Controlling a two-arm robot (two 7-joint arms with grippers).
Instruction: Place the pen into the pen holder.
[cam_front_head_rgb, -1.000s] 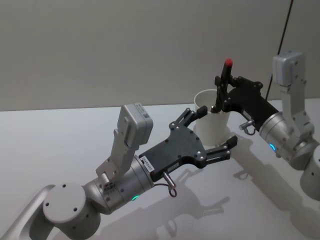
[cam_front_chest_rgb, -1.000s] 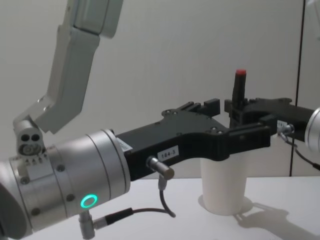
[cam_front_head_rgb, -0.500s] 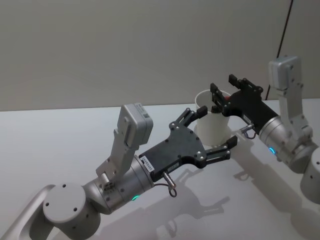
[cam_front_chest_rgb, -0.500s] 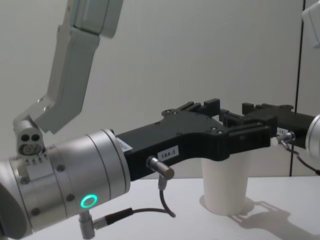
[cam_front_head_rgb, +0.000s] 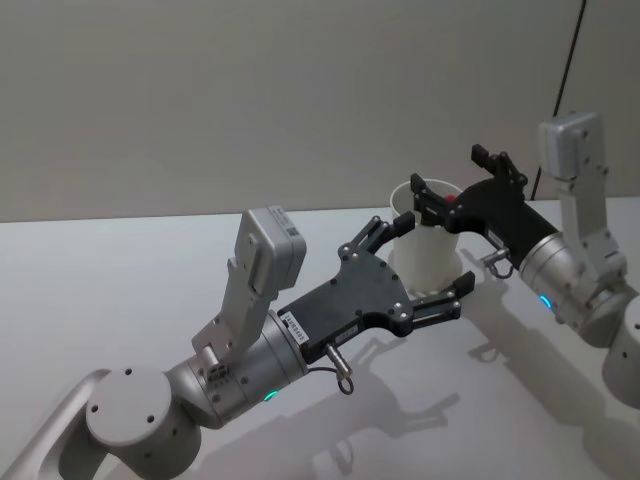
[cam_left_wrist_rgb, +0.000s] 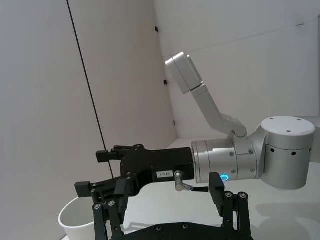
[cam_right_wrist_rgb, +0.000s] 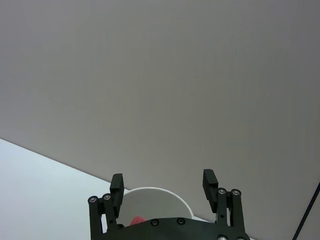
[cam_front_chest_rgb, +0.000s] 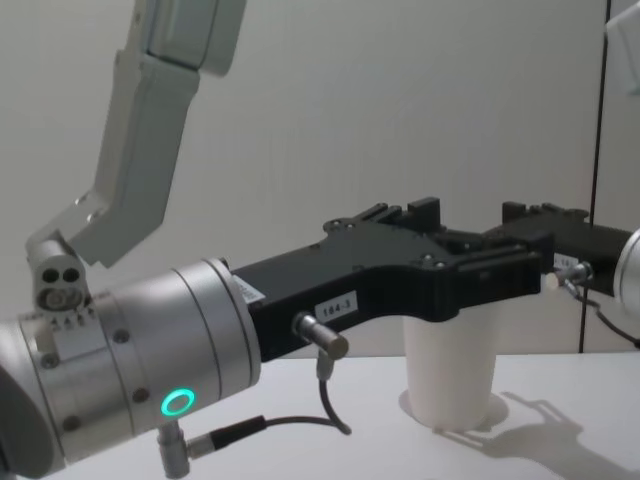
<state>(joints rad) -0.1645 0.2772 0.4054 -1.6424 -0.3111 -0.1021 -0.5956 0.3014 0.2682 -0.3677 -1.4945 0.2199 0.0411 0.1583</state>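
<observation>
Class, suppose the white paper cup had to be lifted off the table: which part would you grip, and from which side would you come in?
Grip the pen holder across its side wall, about mid-height, coming in level from the robot's side. It stands upright on the table and tapers downward, so a side pinch under the rolled rim should not slip. The pen's red tip sits inside, so avoid the mouth. The open left end effector does not yet straddle it.

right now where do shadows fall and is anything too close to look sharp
Head view: the left gripper casts a finger-shaped shadow on the table. Chest view: the pen holder shadows the tabletop to its right; the near left arm looms large and soft.
</observation>
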